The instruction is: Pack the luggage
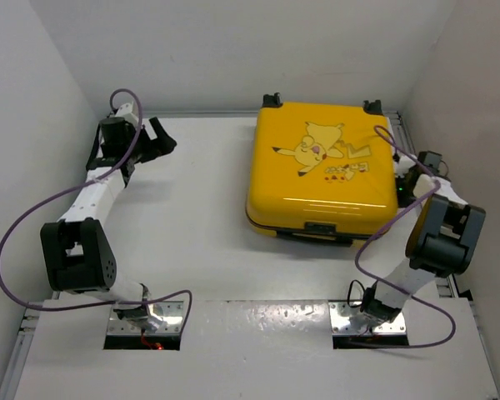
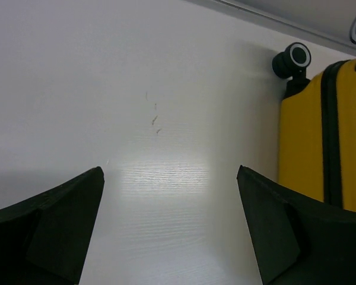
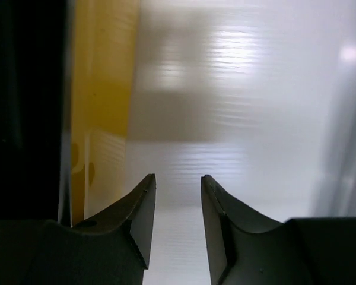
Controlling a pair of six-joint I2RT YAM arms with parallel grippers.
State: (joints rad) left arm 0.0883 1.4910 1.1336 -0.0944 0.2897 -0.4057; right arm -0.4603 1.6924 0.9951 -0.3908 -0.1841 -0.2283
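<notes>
Suitcase [image 1: 317,167], shut. Right gripper [image 3: 178,178], narrowly apart, empty, at its side: meet zip band [image 2: 327,136] squarely. Left gripper [image 2: 169,172], wide apart.

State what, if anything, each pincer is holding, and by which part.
Nothing is held. The left pincer stands wide open above the table; the right pincer, beside the luggage, shows an empty gap.

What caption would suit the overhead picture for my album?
Yellow Pikachu suitcase lies flat on the white table, right claw beside it, left claw apart.
</notes>
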